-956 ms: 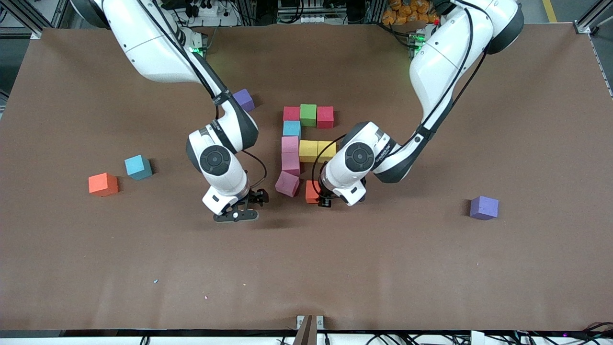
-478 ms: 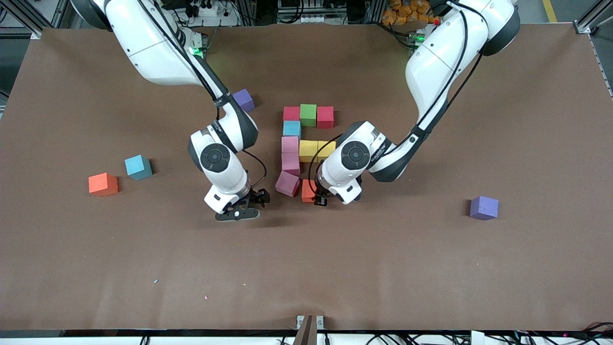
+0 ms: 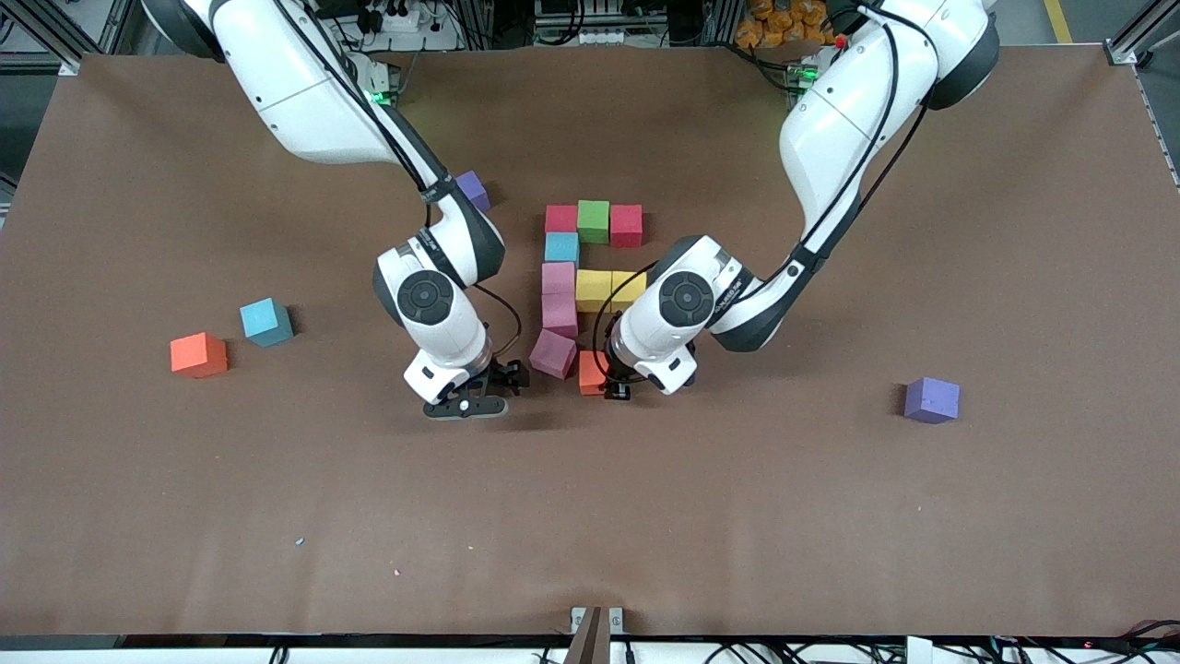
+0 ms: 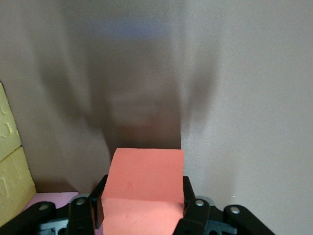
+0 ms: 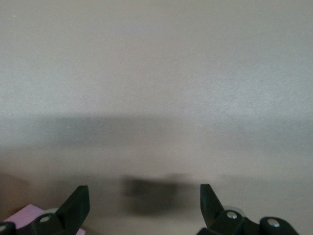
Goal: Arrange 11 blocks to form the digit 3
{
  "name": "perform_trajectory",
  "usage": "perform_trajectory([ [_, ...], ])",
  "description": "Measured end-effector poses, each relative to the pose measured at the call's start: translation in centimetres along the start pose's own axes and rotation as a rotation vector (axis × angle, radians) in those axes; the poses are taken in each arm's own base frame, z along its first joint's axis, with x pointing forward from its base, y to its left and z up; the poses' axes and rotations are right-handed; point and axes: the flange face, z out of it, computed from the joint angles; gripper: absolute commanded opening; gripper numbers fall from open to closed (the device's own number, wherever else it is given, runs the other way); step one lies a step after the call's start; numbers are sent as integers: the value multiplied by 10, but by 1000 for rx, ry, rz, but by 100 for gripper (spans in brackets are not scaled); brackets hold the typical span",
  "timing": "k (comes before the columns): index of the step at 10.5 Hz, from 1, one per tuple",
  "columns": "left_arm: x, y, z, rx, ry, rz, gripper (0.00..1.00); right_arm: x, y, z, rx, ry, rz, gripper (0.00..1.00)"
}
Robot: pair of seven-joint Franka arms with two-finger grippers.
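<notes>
Several blocks form a cluster mid-table: a row of red (image 3: 560, 219), green (image 3: 593, 219) and red (image 3: 626, 224), then light blue (image 3: 561, 247), two pink blocks (image 3: 559, 295) with two yellow ones (image 3: 610, 289) beside them, and a tilted darker pink block (image 3: 553, 353). My left gripper (image 3: 608, 383) is shut on an orange block (image 3: 591, 372), low over the table beside that tilted pink block. The left wrist view shows the orange block (image 4: 144, 188) filling the jaws of the left gripper (image 4: 144, 208). My right gripper (image 3: 475, 397) is open and empty, and so it appears in its wrist view (image 5: 144, 205).
Loose blocks lie apart: a purple one (image 3: 473, 189) near the right arm, a light blue (image 3: 265, 321) and an orange one (image 3: 198, 355) toward the right arm's end, and a purple one (image 3: 931, 399) toward the left arm's end. A pink corner (image 5: 29, 213) shows beside the right gripper.
The left gripper has carried the orange block closer to the tilted pink block. The right gripper has drifted toward the cluster, still open.
</notes>
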Motion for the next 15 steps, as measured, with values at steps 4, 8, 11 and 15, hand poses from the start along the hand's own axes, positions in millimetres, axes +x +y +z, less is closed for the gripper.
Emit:
perform_trajectory([
  [4, -1, -3, 4, 4, 0, -10, 2, -13, -24, 4, 13, 1, 45, 100],
  [8, -1, -3, 7, 3, -3, -10, 2, -16, -33, 3, 28, 5, 68, 100],
  [11, -2, -2, 5, -1, -6, -11, 2, -19, -39, 1, 37, 4, 70, 100],
  [15, -3, 0, 3, -7, -10, -11, 3, -26, -49, 6, 50, -3, 88, 100],
])
